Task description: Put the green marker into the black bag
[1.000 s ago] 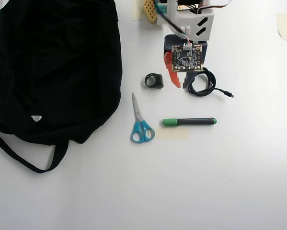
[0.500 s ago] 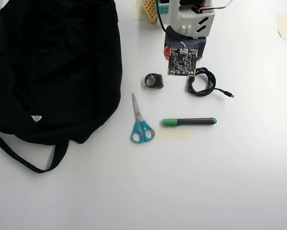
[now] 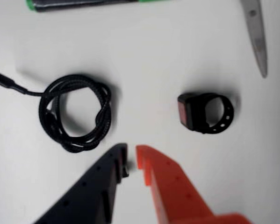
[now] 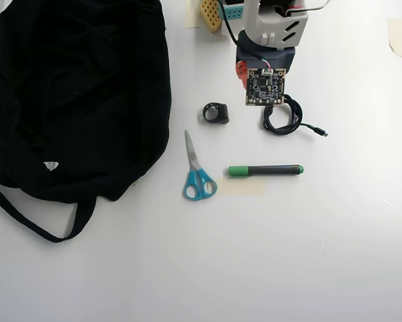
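My two-finger gripper (image 3: pixel 132 156), one finger black plastic and the other orange, hangs over bare white table with its tips nearly together, only a thin gap between them and nothing held. The slim green marker (image 4: pixel 265 170), black-barrelled with a bright green cap, lies flat on the table well apart from my gripper, its cap end pointing toward the blue-handled scissors (image 4: pixel 197 173) in the overhead view; a pale tape patch (image 4: pixel 241 187) sits just beside it. The large black soft fabric bag (image 4: pixel 73 100) lies far to the left there. Near my fingertips sit a coiled black braided cable (image 3: pixel 76 113) and a small black ring-shaped band (image 3: pixel 206 112).
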